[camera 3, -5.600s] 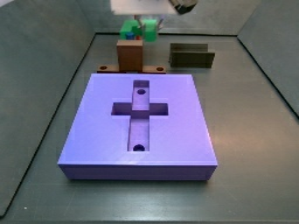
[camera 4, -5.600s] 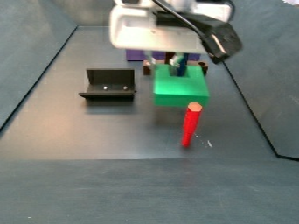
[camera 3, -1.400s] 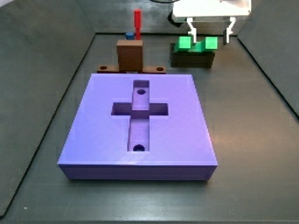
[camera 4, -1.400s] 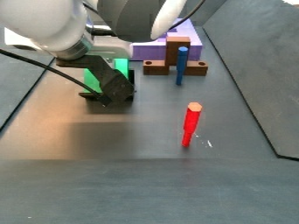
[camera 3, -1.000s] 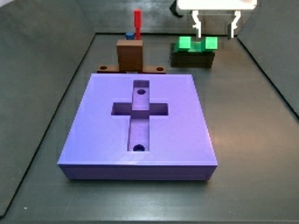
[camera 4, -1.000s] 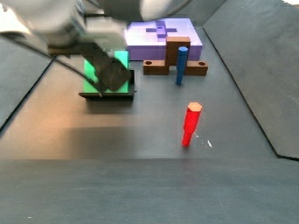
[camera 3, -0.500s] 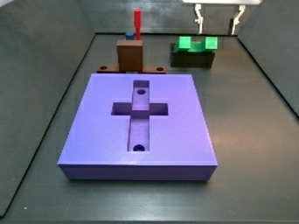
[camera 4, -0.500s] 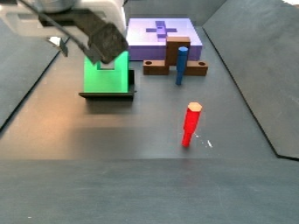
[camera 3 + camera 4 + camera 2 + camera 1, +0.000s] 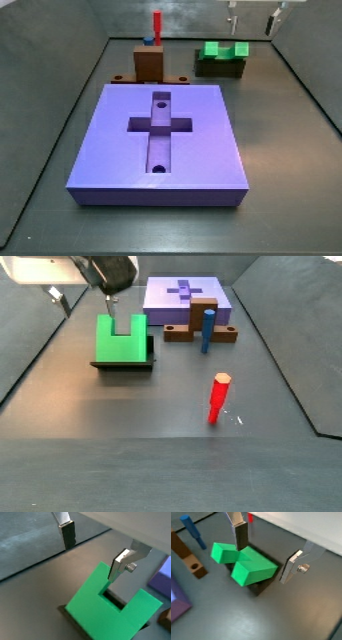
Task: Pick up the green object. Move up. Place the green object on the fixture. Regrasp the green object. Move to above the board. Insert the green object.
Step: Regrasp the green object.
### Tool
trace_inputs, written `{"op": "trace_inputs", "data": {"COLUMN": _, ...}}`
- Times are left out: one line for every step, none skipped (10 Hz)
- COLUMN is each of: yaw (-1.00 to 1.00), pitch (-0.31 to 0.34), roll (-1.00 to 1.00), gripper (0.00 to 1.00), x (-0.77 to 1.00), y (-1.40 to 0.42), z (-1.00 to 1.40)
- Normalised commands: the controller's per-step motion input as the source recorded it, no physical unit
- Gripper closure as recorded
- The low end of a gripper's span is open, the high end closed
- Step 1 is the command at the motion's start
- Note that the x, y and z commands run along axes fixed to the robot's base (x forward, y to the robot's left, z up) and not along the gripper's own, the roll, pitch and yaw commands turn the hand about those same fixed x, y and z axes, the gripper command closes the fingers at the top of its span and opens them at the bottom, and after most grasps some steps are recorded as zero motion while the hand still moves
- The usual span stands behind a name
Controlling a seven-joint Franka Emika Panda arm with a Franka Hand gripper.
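Observation:
The green object (image 9: 225,50) is a bright green U-shaped block resting on the dark fixture (image 9: 221,68) at the back of the floor. It also shows in a side view (image 9: 123,338), on the fixture (image 9: 124,364). My gripper (image 9: 254,24) hangs open and empty above it, clear of the block. Both wrist views show the green object (image 9: 241,562) (image 9: 113,607) below the open gripper (image 9: 264,554) (image 9: 95,551), with nothing between the fingers (image 9: 240,537). The purple board (image 9: 160,140) with its cross-shaped recess lies in front.
A brown block (image 9: 148,62) stands behind the board with a thin red peg (image 9: 156,27) beyond it. In a side view a blue peg (image 9: 207,331) stands by the brown block (image 9: 203,314) and the red peg (image 9: 218,399) stands alone on the floor. Dark walls enclose the floor.
My gripper has let go of the green object and risen straight up from it. The green object stays on the fixture.

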Motion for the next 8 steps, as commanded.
{"op": "trace_inputs", "data": {"yaw": 0.0, "pitch": 0.0, "roll": 1.0, "gripper": 0.0, "x": 0.13, "y": -0.01, "z": 0.0}}
{"op": "trace_inputs", "data": {"yaw": 0.0, "pitch": 0.0, "roll": 1.0, "gripper": 0.0, "x": 0.13, "y": -0.01, "z": 0.0}}
{"op": "trace_inputs", "data": {"yaw": -0.01, "pitch": 0.0, "roll": 1.0, "gripper": 0.0, "x": 0.05, "y": -0.03, "z": 0.0}}
{"op": "trace_inputs", "data": {"yaw": -0.03, "pitch": 0.0, "roll": 1.0, "gripper": 0.0, "x": 0.0, "y": -0.04, "z": 0.0}}
{"op": "trace_inputs", "data": {"yaw": 0.0, "pitch": 0.02, "roll": 1.0, "gripper": 0.0, "x": 0.0, "y": -0.17, "z": 0.03}}
{"op": "trace_inputs", "data": {"yaw": 0.0, "pitch": 0.034, "roll": 1.0, "gripper": 0.0, "x": -0.03, "y": -0.41, "z": 0.1}}
{"op": "trace_inputs", "data": {"yaw": 0.0, "pitch": 0.071, "roll": 1.0, "gripper": 0.0, "x": -0.08, "y": -0.39, "z": 0.08}}
{"op": "trace_inputs", "data": {"yaw": 0.0, "pitch": 0.071, "roll": 1.0, "gripper": 0.0, "x": -0.08, "y": -0.36, "z": 0.11}}
